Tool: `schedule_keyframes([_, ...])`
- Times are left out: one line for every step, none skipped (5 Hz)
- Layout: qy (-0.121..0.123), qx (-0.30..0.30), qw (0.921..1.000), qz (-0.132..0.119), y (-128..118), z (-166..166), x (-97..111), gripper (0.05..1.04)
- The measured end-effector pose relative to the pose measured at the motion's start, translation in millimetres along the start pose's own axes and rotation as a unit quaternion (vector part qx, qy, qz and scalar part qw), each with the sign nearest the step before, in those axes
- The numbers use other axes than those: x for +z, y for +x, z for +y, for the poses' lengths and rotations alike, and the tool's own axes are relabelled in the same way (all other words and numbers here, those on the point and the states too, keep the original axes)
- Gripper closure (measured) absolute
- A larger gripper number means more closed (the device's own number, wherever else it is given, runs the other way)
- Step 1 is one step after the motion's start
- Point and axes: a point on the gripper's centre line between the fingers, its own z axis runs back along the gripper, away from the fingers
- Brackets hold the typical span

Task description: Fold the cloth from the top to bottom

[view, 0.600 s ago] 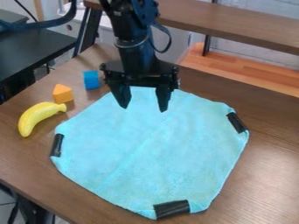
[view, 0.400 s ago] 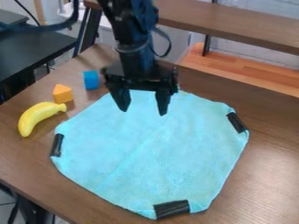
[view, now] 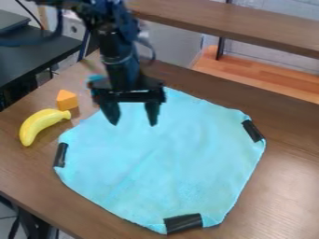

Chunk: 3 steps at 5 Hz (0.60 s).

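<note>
While the blue cloth (view: 162,163) lies spread flat on the counter (view: 287,158), the black hand (view: 133,124) is over the cloth's upper part, its two fingers well apart. The step seems to be taking the cloth's top end. To do it well, the hand should line up with that end, go down until the fingertips nearly touch the counter, and close softly on a small pinch. A low, slow pull toward the black patch (view: 183,223) at the cloth's bottom would be best; a too shallow grip could slip.
</note>
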Motion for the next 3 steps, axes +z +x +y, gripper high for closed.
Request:
schedule_keyframes([0.011,0.011,0.9999,0.004,2.1,11.4,-10.9,0.083])
schedule_keyframes([0.022,0.024,0.9994,-0.008,5.1,28.7,-14.2,0.083])
schedule_keyframes([0.020,0.019,0.9996,-0.009,0.9,41.4,-18.5,0.083])
